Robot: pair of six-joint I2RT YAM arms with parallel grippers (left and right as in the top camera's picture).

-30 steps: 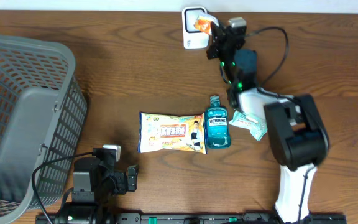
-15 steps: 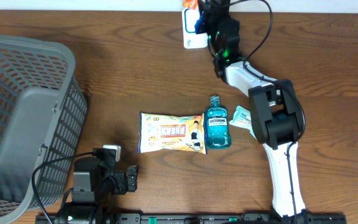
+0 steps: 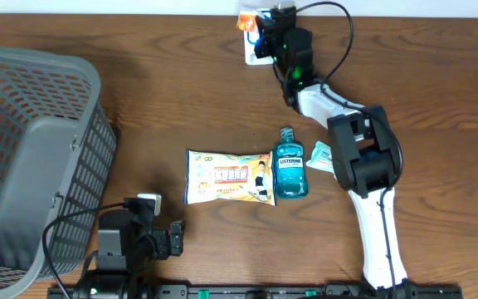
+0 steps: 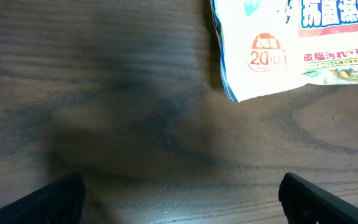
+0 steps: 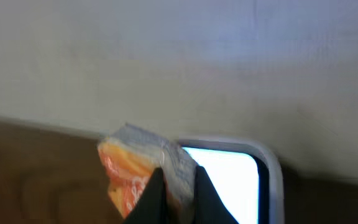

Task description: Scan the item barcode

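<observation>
orange packet [image 3: 246, 21] is at the 12 o'clock edge of the table [image 3: 181, 100], pinched in the shut right gripper [image 5: 176, 193]. over the last second the right arm has stretched further toward 12 o'clock. the packet has travelled from directly above the white scanner [image 5: 229, 177] to a position over the scanner's 10 o'clock corner. in the right wrist view the packet overlaps the lit scanner face at its 9 o'clock side and covers part of it. judgement: the packet is being swept past the window, so the scan is in progress. no confirmation of a read is visible. the left gripper [image 4: 182, 202] is wide open and holds nothing, parked near the table's 6 o'clock edge beside the snack bag [image 3: 226, 176]. the bottle [image 3: 290, 164] stays untouched.
</observation>
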